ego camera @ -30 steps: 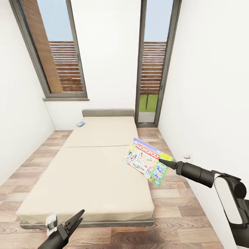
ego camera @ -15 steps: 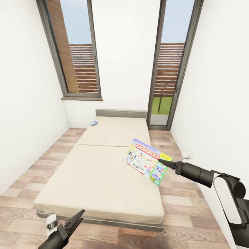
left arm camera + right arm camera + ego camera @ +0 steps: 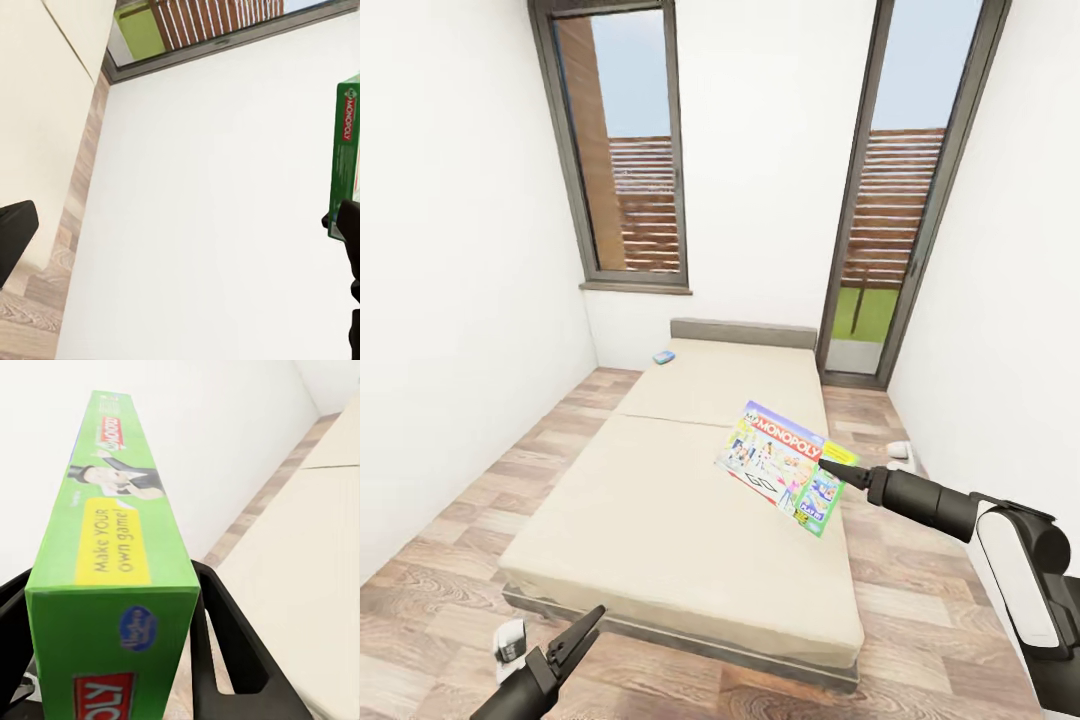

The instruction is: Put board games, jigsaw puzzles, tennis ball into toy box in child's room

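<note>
One board game (image 3: 784, 468), a Monopoly box, is clamped at its near right edge between the fingers of the right gripper (image 3: 830, 470) and held tilted in the air above the right side of the bed (image 3: 660, 520). A second, small blue item (image 3: 664, 357) lies at the far left corner of the mattress, near the headboard; it is too small to identify, probably the second board game. Left gripper (image 3: 588, 622): jaws released, holding nothing, low and near. Judged progress: early; the held game has yet to reach the toy box, and the remaining toys are outstanding. Count: two windows (image 3: 625, 150), one bed.
</note>
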